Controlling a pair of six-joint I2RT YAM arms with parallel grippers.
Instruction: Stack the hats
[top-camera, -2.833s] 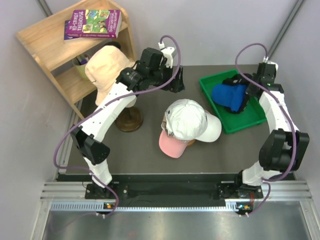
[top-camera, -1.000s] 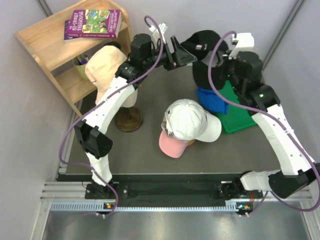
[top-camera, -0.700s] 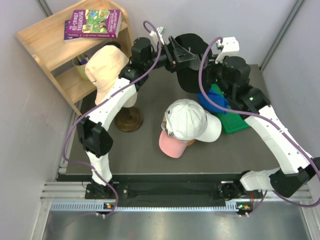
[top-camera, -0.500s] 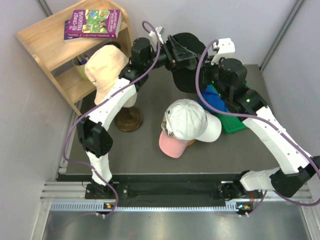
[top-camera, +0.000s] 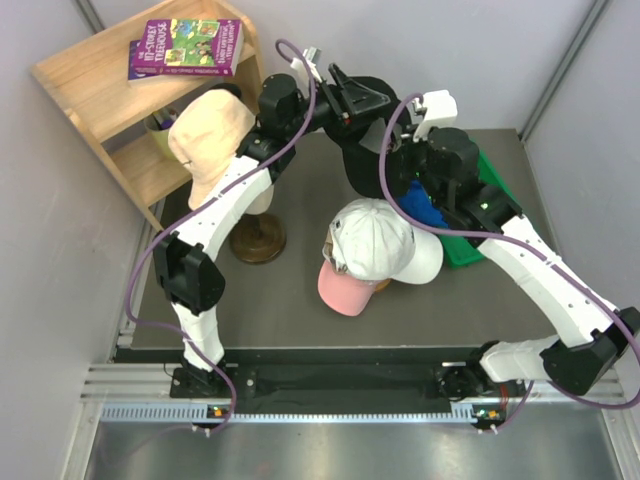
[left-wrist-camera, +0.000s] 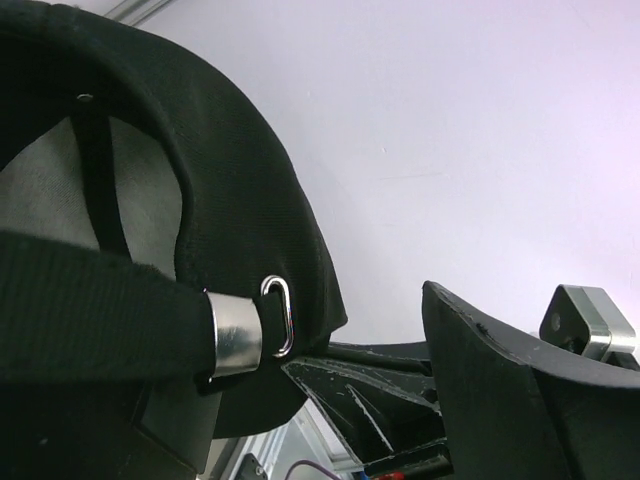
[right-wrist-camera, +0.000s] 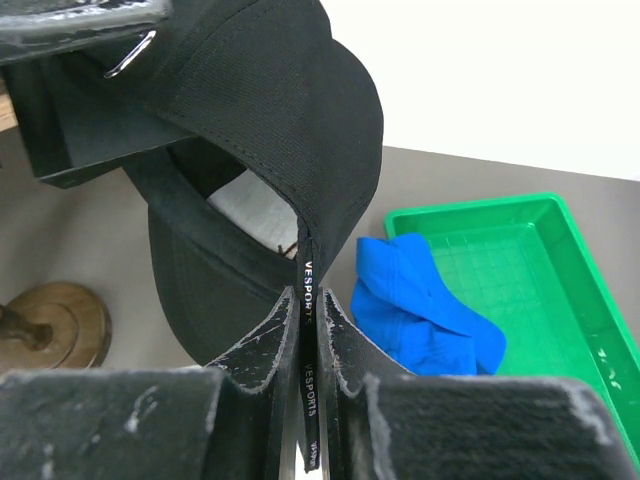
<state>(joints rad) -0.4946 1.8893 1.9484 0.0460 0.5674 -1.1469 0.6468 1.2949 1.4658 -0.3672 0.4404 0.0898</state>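
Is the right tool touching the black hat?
Touching. The right wrist view shows the right tool pinching the black hat by its labelled band.

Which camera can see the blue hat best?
The right wrist camera. There the blue hat lies in plain sight, crumpled at one end of the green tray. The top camera catches only a small blue patch peeking from under the right arm. The left wrist camera shows none of it, just the black cap.
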